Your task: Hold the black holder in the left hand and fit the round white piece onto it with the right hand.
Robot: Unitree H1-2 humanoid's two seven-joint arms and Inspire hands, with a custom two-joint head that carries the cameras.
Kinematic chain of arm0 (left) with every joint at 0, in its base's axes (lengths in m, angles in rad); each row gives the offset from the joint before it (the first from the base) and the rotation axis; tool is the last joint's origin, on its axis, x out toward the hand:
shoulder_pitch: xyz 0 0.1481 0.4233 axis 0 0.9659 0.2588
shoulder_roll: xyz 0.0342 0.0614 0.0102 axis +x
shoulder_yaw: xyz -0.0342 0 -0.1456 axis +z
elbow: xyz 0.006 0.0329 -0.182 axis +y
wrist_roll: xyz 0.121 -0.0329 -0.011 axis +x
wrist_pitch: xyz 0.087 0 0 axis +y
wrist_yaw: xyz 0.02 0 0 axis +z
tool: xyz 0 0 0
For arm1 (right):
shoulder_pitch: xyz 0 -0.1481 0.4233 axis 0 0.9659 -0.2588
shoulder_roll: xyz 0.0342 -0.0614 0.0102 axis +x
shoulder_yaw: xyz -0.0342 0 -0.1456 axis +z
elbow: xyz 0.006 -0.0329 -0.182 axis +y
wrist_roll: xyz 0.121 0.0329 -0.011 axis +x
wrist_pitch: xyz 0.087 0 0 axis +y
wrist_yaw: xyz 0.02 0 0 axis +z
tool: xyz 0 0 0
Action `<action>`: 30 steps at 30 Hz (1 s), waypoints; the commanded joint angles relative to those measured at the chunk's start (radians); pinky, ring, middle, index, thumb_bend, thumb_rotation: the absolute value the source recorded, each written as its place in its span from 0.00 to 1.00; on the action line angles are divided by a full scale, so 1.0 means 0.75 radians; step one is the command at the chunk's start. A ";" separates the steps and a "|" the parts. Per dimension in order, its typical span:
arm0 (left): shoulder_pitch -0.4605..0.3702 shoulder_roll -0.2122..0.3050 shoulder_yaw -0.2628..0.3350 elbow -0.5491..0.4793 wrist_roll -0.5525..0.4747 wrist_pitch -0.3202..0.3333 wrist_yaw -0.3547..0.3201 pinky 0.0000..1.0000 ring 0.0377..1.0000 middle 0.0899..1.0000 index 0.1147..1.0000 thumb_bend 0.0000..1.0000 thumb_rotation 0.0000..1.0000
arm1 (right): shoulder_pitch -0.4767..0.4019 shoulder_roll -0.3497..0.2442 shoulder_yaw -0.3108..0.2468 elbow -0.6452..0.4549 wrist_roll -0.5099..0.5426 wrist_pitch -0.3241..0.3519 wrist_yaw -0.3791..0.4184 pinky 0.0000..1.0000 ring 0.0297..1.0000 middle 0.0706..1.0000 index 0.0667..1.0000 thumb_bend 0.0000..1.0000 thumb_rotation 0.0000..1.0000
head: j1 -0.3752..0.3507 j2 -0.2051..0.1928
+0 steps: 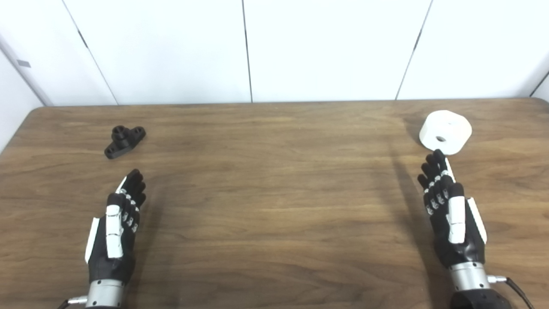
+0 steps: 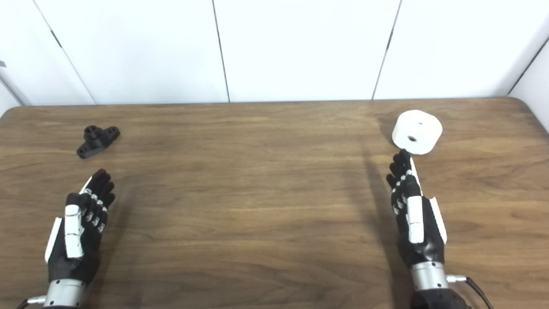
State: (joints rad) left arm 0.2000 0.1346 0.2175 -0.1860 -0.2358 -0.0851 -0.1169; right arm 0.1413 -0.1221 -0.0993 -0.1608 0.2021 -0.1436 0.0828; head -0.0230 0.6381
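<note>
The black holder [image 1: 124, 140] lies on the wooden table [image 1: 274, 193] at the far left; it also shows in the right eye view [image 2: 97, 140]. The round white piece [image 1: 445, 131] with a centre hole sits at the far right. My left hand [image 1: 118, 223] is open and empty, its fingertips a short way in front of the holder and apart from it. My right hand [image 1: 448, 210] is open and empty, its fingertips [image 1: 437, 156] just short of the white piece's near edge. I cannot tell whether they touch it.
A white panelled wall [image 1: 274, 47] stands behind the table's far edge. A wide stretch of bare wood lies between my two hands.
</note>
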 commanded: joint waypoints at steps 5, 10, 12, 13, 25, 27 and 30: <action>-0.017 0.014 0.004 -0.040 -0.004 -0.032 0.007 1.00 0.97 0.95 0.92 0.57 0.99 | 0.004 0.011 0.001 0.033 -0.009 -0.034 0.004 1.00 1.00 1.00 1.00 0.58 0.99 | -0.001 0.005; -0.014 0.013 0.002 -0.045 -0.003 -0.030 0.007 1.00 0.97 0.95 0.93 0.58 1.00 | 0.005 0.007 0.000 0.031 -0.011 -0.039 0.008 1.00 1.00 1.00 1.00 0.57 1.00 | 0.003 0.007; -0.014 0.009 0.004 -0.048 -0.006 -0.027 0.011 0.99 0.97 0.95 0.92 0.57 0.99 | 0.006 0.005 -0.001 0.027 -0.020 -0.030 0.004 1.00 1.00 1.00 1.00 0.58 1.00 | 0.016 0.011; -0.015 0.007 0.004 -0.049 -0.004 -0.026 0.014 0.99 0.96 0.95 0.92 0.57 0.99 | 0.007 0.005 -0.002 0.025 -0.022 -0.026 0.003 1.00 0.99 0.99 1.00 0.59 1.00 | 0.023 0.010; -0.007 -0.046 -0.040 -0.055 0.026 -0.050 0.027 0.98 0.95 0.93 0.89 0.58 0.94 | 0.012 -0.048 -0.046 0.058 0.040 -0.035 0.045 1.00 0.98 0.99 1.00 0.62 0.97 | 0.298 -0.035; -0.008 -0.058 -0.052 -0.054 0.037 -0.060 0.034 0.98 0.95 0.93 0.90 0.57 0.94 | 0.010 -0.060 -0.055 0.080 0.055 -0.049 0.061 1.00 0.98 0.99 1.00 0.63 0.98 | 0.326 -0.047; -0.015 -0.085 -0.060 -0.032 0.031 -0.091 0.060 0.96 0.95 0.92 0.87 0.58 0.87 | 0.003 -0.078 -0.069 0.111 0.073 -0.058 0.076 1.00 0.97 0.98 1.00 0.63 0.98 | 0.381 -0.067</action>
State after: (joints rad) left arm 0.2000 0.1033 0.1704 -0.1870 -0.2171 -0.0983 -0.0836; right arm 0.1266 -0.1778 -0.1439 -0.1170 0.2461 -0.1533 0.1233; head 0.2622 0.5876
